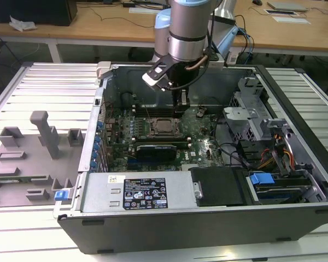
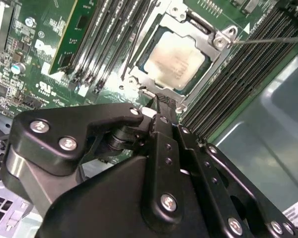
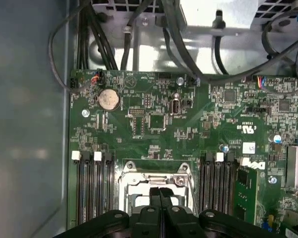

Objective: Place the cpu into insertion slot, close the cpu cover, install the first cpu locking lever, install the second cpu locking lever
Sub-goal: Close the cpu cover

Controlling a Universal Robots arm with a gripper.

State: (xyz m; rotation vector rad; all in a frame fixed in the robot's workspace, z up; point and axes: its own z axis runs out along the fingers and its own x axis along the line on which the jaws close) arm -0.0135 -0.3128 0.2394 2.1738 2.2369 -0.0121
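Two black fingers (image 3: 155,196) are seen pressed together in both wrist views, with nothing visible between them. Tips are located just at the rim of the insertion slot (image 1: 163,126); contact cannot be confirmed. The cpu (image 2: 175,62) is seated in the slot, its pale top exposed through the cut-out of the cpu cover (image 2: 203,37), which is laid flat over it. One thin locking lever (image 2: 273,33) is seen reaching from the cover's corner out over the memory slots (image 3: 92,188). The green board (image 3: 154,124) is mounted in the open computer case (image 1: 153,229), which is laid on the slatted tabletop (image 1: 44,82).
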